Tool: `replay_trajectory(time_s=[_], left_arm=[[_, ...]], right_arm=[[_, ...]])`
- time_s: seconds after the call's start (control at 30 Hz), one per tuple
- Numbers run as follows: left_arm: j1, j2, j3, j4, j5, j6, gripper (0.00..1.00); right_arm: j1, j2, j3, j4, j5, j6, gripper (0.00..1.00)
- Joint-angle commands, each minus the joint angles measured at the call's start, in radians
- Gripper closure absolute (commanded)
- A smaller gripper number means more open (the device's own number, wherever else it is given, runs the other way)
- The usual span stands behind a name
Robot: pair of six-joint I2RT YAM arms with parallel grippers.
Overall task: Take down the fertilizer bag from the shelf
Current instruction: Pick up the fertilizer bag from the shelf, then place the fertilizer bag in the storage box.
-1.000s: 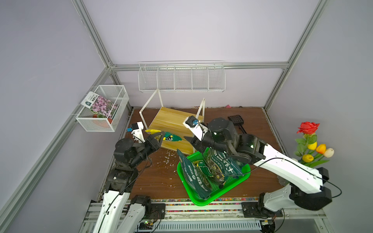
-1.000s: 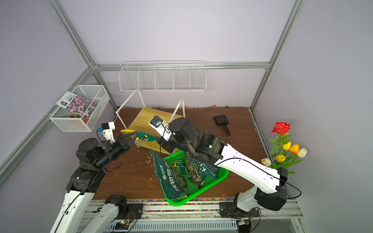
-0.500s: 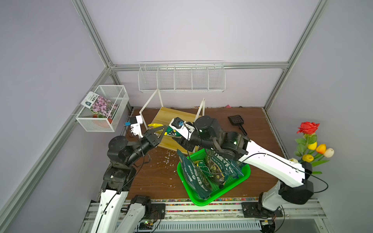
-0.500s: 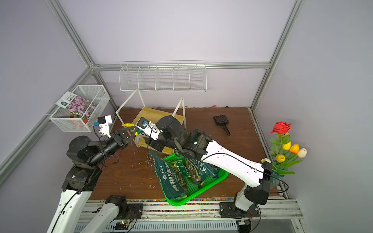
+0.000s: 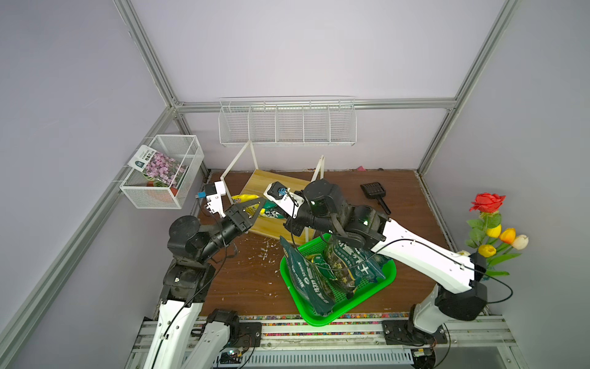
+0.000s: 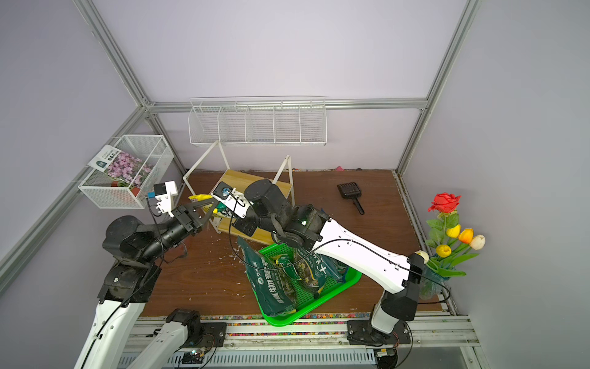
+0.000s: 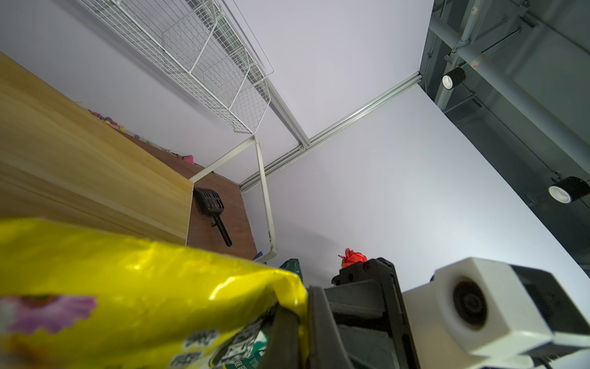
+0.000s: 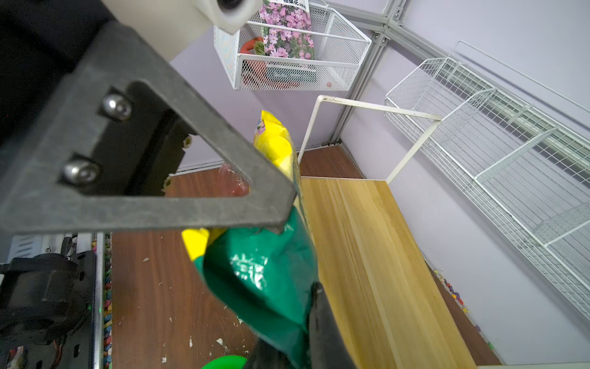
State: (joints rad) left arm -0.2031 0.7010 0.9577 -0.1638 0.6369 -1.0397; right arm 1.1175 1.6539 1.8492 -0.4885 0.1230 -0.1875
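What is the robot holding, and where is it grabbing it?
A fertilizer bag. The left jaws pinch its yellow part; the right jaws seem to pinch its green end.

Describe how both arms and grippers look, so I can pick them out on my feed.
Both arms match: the left arm and right arm have long white links, black rounded joint housings and thin black cables looping alongside. The left gripper has dark grey triangular open-frame fingers with silver screws; the right gripper is black. Each wrist carries a white boxy camera mount.
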Motion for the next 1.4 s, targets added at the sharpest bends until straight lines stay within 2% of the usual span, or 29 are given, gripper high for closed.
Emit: replay_trajectory(time_s=[0.0,0.07,0.1,0.13,0.17,0.27,0.4,0.63,0.83,1.07,1.27,1.37], left_arm=[[-0.001,-0.005,0.021,0.118,0.027,-0.011,1.0],[-0.001,-0.006,0.012,0.13,0.026,-0.017,0.98],[0.0,-0.006,0.007,0.137,0.023,-0.023,0.72],[-0.001,-0.007,0.006,0.128,0.012,-0.024,0.5],[-0.001,-0.007,0.006,0.114,-0.002,-0.021,0.35],[0.0,-0.016,0.003,0.076,-0.056,0.011,0.02],[-0.001,-0.039,-0.009,0.041,-0.134,0.061,0.0],[0.0,-0.029,-0.076,0.021,-0.209,0.117,0.01],[-0.001,0.007,-0.163,0.051,-0.217,0.113,0.01],[-0.001,0.038,-0.183,0.068,-0.248,0.114,0.01],[0.0,0.113,-0.151,0.085,-0.25,0.114,0.01],[-0.001,0.149,-0.123,0.089,-0.236,0.113,0.01]], right_arm=[[0.008,0.001,0.015,0.033,-0.039,0.004,1.0],[0.007,-0.003,0.013,0.039,-0.045,0.008,1.0],[0.007,-0.006,0.013,0.042,-0.044,0.01,1.0],[0.007,-0.01,0.012,0.046,-0.04,0.013,1.0],[0.007,-0.016,0.011,0.053,-0.028,0.016,1.0],[0.007,-0.042,0.002,0.066,0.012,0.022,1.0],[0.007,-0.1,-0.02,0.064,0.076,0.034,1.0],[0.008,-0.294,-0.139,0.07,0.223,0.058,1.0],[0.008,-0.444,-0.209,-0.072,0.302,0.11,1.0],[0.01,-0.574,-0.29,-0.318,0.257,0.275,1.0],[0.027,-0.652,-0.365,-0.403,0.114,0.383,1.0],[0.034,-0.666,-0.39,-0.453,0.104,0.418,1.0]])
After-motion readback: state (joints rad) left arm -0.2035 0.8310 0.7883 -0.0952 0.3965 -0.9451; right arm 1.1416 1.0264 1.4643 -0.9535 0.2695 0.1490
